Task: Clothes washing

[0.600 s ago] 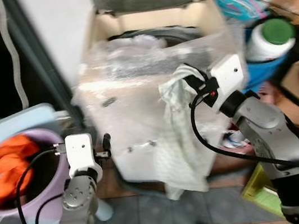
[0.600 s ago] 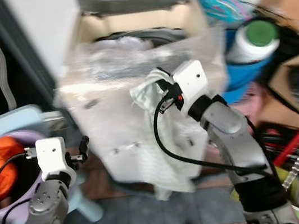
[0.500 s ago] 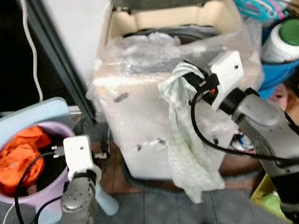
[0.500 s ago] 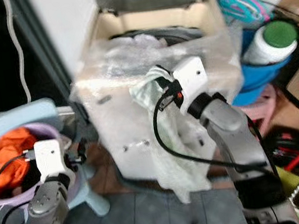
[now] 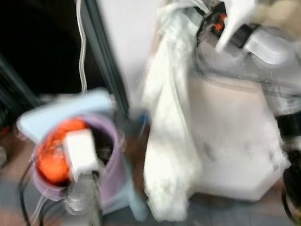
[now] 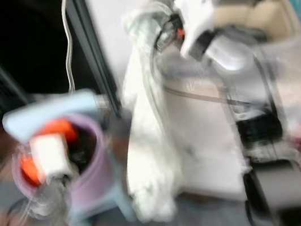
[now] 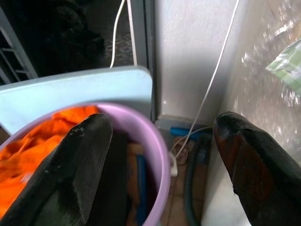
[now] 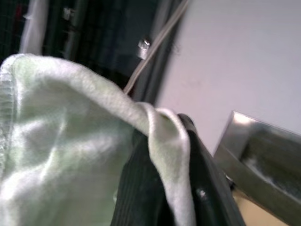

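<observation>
Washer (image 5: 228,135) behind, right tool (image 8: 162,141) clamping pale cloth (image 5: 167,127), left tool (image 7: 160,155) spread

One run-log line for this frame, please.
right end effector: shut on pale green garment, raised | left end effector: open over purple basket | head views blurred

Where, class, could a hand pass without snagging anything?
Between the purple basin and the plastic-wrapped washer: a narrow floor gap, though hose and cable lie there. The basin is crowded with orange clothes. The right gripper holds pale cloth beside the washer.

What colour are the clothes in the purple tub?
Bright orange clothes in the purple tub, clearest in the left wrist view.
</observation>
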`<state>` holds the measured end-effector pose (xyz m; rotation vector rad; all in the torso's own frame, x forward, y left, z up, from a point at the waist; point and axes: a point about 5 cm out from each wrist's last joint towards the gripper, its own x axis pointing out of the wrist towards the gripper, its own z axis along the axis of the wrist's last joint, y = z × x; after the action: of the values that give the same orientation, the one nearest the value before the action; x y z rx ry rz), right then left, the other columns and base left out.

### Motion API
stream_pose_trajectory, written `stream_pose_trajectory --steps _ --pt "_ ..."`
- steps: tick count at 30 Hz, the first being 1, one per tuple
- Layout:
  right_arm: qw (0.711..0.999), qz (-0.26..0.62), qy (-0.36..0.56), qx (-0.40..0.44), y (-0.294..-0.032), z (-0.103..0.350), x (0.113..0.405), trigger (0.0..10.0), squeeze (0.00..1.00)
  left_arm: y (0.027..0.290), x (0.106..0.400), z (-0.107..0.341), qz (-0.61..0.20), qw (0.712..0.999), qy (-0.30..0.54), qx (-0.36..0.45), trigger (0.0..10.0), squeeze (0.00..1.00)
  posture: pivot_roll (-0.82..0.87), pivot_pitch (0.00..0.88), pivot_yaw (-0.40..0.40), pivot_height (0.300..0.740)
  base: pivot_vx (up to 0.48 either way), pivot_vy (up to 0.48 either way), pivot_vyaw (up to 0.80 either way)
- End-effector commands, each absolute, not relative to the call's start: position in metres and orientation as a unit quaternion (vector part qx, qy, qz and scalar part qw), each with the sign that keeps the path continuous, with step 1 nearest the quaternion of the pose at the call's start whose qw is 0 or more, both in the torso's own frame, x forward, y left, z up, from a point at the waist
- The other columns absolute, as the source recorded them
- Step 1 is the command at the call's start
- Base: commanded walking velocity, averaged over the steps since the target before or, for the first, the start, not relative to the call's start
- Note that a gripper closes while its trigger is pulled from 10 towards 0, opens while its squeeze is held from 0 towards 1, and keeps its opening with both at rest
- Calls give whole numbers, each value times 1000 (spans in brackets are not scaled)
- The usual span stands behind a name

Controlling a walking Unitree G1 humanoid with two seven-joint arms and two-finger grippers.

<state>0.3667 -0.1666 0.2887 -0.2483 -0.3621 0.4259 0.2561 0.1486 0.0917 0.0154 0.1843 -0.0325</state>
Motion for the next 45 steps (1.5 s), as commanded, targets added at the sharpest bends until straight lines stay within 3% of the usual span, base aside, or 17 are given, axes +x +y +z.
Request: stream_pose_trajectory --steps 1,6,8,9,13,18,19,24,26,30,31,34,39,42,45 --pt "954 182 -206 -120 -166 312 374 10000 0 159 255 92 2 996 90 22 10000 0 -41 20 22 740 480 0 0" --pt "970 -2 -213 -113 -216 360 395 10000 0 156 256 90 -5 995 98 16 10000 0 -39 11 18 740 399 0 0" --pt "957 -170 -226 -69 -271 402 386 10000 0 151 258 90 -15 995 99 9 10000 0 -39 8 11 740 0 0 0" --pt "948 -211 -234 -46 -286 411 379 10000 0 150 257 90 -15 995 99 7 10000 0 -39 7 6 740 0 0 0" --pt "915 -288 -277 -51 -316 435 358 10000 0 150 255 88 -8 995 104 0 10000 0 -34 5 -4 740 0 0 0" --pt "925 -294 -223 -93 -322 389 368 10000 0 149 253 86 -5 994 110 -4 10000 0 -36 6 -7 740 0 0 0" --pt "932 -299 -178 -100 -327 354 372 10000 0 149 254 86 -6 994 111 -3 10000 0 -37 7 -7 740 0 0 0" --pt "958 -266 2 -106 -326 264 379 10000 0 149 256 86 -7 993 114 -2 10000 0 -49 9 5 740 0 0 0" --pt "965 -223 123 -58 -312 203 376 10000 0 147 257 86 -13 993 117 -1 10000 0 -55 9 11 740 0 0 0" --pt "979 -144 127 -64 -286 187 376 10000 0 145 258 86 -20 993 117 0 10000 0 -57 10 15 740 0 0 0" --pt "988 -97 73 -92 -275 197 377 10000 1000 145 258 86 -20 993 118 0 10000 0 -57 10 15 740 0 0 0" --pt "986 -20 -53 -158 -251 227 376 10000 1000 145 257 85 -18 993 120 0 10000 0 -56 12 11 740 0 0 0" --pt "980 61 -114 -152 -220 243 366 10000 1000 144 254 84 -19 992 124 0 10000 0 -50 16 8 740 0 0 0" --pt "977 103 -88 -162 -214 234 361 10000 1000 146 253 84 -17 992 126 1 10000 0 -47 21 10 740 0 0 0" --pt "964 161 6 -212 -218 213 357 10000 1000 147 252 84 -17 991 130 4 10000 0 -46 25 14 740 0 0 0"
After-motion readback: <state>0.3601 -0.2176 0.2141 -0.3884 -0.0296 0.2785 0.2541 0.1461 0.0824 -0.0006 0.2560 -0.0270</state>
